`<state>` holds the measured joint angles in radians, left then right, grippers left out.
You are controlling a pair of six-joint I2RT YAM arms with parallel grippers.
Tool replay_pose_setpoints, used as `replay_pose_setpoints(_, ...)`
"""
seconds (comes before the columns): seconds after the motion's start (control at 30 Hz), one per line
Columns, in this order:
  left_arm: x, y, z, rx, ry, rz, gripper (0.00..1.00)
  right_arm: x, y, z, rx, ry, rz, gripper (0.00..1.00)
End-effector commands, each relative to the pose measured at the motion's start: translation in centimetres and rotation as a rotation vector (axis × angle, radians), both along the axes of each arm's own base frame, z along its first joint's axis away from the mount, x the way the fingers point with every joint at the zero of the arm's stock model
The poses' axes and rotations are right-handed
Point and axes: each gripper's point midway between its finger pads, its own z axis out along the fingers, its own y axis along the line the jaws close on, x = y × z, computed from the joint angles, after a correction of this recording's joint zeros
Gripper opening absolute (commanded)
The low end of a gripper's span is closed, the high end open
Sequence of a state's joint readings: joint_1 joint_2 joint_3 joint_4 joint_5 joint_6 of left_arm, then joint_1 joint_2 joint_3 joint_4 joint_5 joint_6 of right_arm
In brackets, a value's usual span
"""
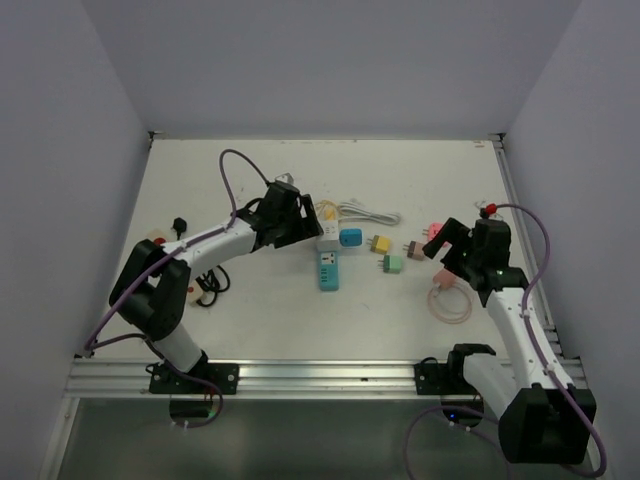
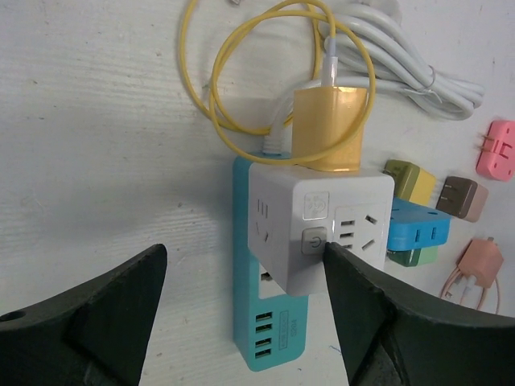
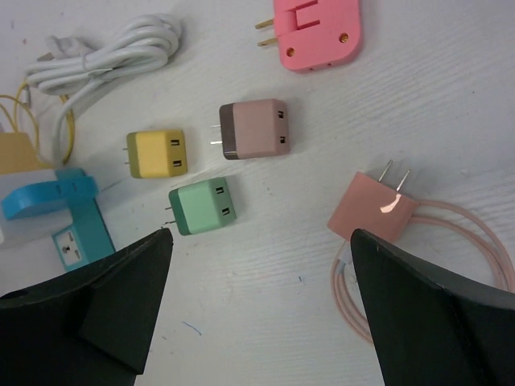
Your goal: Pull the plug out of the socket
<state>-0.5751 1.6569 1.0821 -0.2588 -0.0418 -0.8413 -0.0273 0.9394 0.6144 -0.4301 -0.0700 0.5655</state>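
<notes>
On white table, grey walls round, plug prob. in socket.

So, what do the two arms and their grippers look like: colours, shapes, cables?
The left arm and the right arm both have white tubular links between bulky black joints. A thin purple cable loops loosely along each. The left gripper and the right gripper are black; in the wrist views their fingers are broad matte wedges narrowing to the tips. No readable markings show.
</notes>
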Motion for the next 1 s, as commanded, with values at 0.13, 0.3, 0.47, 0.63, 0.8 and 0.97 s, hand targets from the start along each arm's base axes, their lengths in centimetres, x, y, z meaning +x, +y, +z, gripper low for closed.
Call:
replay_pose_setpoints(0.13,-0.5,-1.0,0.9,-0.032,-0.014,-0.042,0.88,-0.2,1.3,4.4,0.021,-0.106,0.092,0.97)
replay_pose_setpoints(0.3,-1.3,-1.3,2.4,-0.001,-0.074,-0.058,0.90,-0.5,1.7,4.8,0.039,-0.126,0.108,0.97)
replay_pose_setpoints(0.47,-3.5,-1.4,2.6,0.135,-0.125,-0.068,0.91,-0.8,2.2,4.3,0.060,-0.122,0.127,0.97)
replay_pose_setpoints(0.63,-6.0,-2.4,-0.1,0.283,-0.107,-0.100,0.91,-1.0,2.2,4.3,0.060,-0.133,0.128,0.97)
replay_pose_setpoints(0.8,-7.4,-3.3,-3.2,0.394,-0.056,-0.128,0.88,-1.3,2.4,4.5,0.065,-0.143,0.138,0.97)
replay_pose_setpoints(0.97,-7.3,-4.8,-5.2,0.421,-0.027,-0.144,0.87,-1.5,2.6,4.4,0.072,-0.143,0.148,0.97)
